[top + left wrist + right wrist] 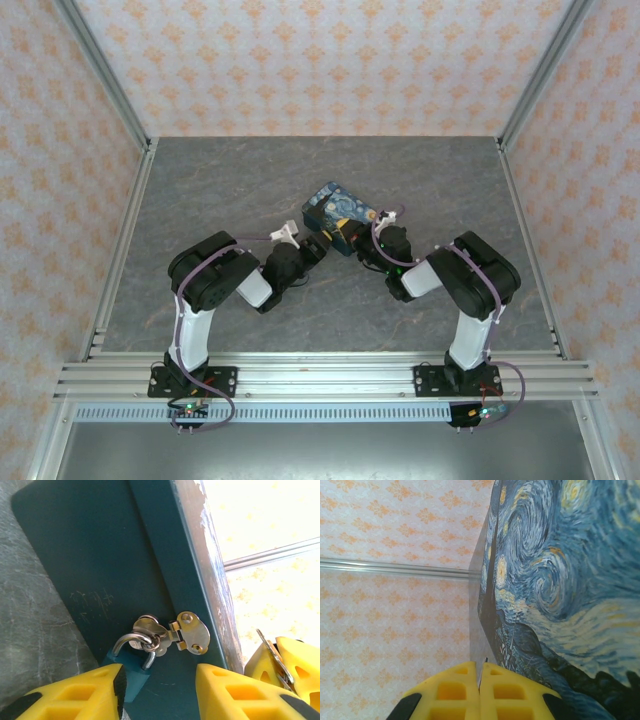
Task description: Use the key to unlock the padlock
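Blue swirly box (338, 207) sits mid table (210, 190). Both arms meet at its near side. Padlock (131, 674) small, blue-green, with silver loop. Loop hooks through shiny latch (189, 635) on plain blue side of box. Left gripper (160, 682) has fingers wide apart, holding nothing. Padlock sits low between them, just beside one finger (75, 692). Right gripper (480, 672) has fingers pressed together, pinching thin metal key (481, 669). Key is near box edge, apart from padlock.
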Available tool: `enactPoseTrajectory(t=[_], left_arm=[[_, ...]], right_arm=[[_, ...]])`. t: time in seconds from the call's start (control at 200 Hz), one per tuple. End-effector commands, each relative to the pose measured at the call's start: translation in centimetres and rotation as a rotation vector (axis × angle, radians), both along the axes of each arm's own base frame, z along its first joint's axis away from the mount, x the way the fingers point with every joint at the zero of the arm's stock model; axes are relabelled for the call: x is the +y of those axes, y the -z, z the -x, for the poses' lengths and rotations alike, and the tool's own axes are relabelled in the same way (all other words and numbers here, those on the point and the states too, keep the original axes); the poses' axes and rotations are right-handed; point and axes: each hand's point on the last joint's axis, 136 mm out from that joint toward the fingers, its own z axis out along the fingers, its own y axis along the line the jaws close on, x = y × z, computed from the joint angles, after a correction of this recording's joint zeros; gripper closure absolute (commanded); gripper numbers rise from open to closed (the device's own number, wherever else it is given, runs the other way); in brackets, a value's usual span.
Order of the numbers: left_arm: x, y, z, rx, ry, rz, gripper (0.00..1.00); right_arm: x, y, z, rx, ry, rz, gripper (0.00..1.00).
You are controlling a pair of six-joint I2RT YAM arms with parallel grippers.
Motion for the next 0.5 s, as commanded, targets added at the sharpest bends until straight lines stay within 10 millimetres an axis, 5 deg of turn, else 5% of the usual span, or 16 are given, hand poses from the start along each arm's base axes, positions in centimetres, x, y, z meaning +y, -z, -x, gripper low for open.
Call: enactPoseTrajectory(t=[0.0,0.205,0.365,0.495], left_arm=[[0.0,-1.6,-0.4,-0.055,0.014,-0.023,0.51],[1.6,-3.2,0.3,-0.053,0.073,-0.269,0.37],[4.5,-4.8,0.4,-0.047,0.066,-0.431,0.32],[7.3,-7.1,-1.4,-0.028,0.013,-0.505,0.30]], right_arm=[[-0.5,5.7,1.5,0.163,-0.016,0.103,1.00],[-0.6,6.3,1.4,0.178,-0.016,0.120,1.00],[-0.6,3.1,0.5,0.117,-0.048,0.093,1.00],[-1.6,-0.3,-0.2,0.067,-0.046,0.122,1.00]])
